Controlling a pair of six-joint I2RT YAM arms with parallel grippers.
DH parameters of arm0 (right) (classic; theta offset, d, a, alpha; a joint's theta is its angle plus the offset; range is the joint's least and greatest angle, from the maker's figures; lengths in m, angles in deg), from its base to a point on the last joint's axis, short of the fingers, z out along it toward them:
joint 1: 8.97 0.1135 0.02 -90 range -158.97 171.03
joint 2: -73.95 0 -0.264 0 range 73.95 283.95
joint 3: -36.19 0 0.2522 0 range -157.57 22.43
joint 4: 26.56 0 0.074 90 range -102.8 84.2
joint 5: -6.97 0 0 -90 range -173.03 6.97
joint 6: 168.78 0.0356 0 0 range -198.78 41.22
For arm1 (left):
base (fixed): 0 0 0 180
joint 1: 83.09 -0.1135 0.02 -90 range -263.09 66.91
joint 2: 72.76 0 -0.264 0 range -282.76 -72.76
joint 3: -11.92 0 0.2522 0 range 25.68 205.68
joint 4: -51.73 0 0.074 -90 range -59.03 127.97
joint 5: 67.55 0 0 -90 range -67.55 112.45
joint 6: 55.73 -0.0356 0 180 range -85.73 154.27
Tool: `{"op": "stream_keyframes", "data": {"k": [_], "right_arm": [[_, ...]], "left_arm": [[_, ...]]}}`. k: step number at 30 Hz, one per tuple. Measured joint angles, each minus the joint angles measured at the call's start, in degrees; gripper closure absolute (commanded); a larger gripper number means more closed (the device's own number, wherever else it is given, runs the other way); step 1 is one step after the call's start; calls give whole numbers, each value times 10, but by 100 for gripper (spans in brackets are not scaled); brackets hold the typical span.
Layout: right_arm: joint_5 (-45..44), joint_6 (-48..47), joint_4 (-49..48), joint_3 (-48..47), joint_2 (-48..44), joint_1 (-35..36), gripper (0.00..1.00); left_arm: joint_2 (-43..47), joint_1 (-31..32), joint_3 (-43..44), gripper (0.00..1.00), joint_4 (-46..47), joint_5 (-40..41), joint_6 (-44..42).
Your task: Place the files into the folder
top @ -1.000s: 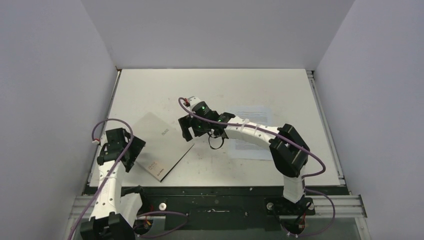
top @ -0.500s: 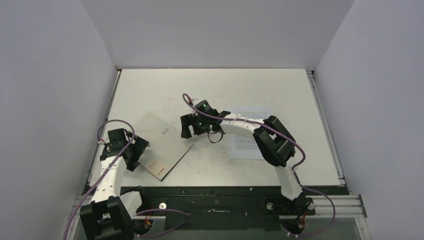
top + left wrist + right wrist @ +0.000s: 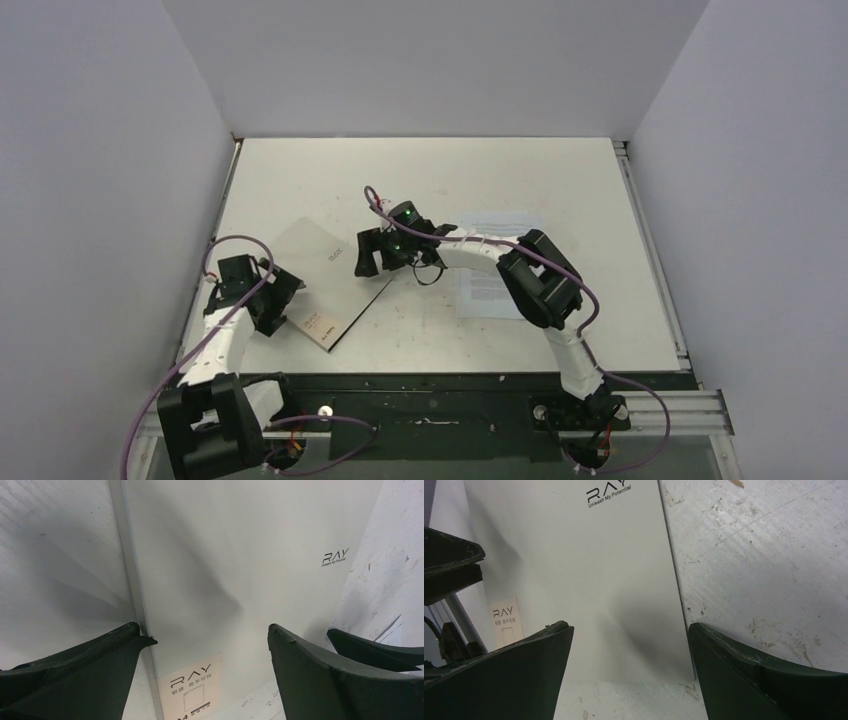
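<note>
table [image 3: 430, 170]: pale, scuffed | folder [image 3: 322, 285]: closed, flat, left | files [image 3: 480, 292]: right

The right pincer [image 3: 366, 258] has come down and now hangs over the folder's [image 3: 318, 285] right edge, with its elbow drawn in toward the middle of the bench [image 3: 420, 180]. The left pincer [image 3: 278, 297] has crept right, up to the folder's left edge. The folder's near corner lies slightly farther back.

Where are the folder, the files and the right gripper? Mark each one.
folder [image 3: 322, 285], top view, middle of its grey cover.
files [image 3: 480, 295], top view, bare lower part of the sheet.
right gripper [image 3: 630, 630], right wrist view, midway between its fingertips.
</note>
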Motion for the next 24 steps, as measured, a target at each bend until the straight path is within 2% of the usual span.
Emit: {"op": "stream_keyframes", "data": {"k": [10, 14, 24], "right_arm": [[6, 10, -77, 66, -24, -3, 10], [-9, 10, -86, 109, -54, -7, 10], [-60, 12, -102, 235, -147, -14, 10]], "left_arm": [[-40, 26, 0, 0, 46, -1, -6], [-60, 65, 9, 7, 67, 10, -6], [-141, 168, 54, 11, 113, 31, -11]]}}
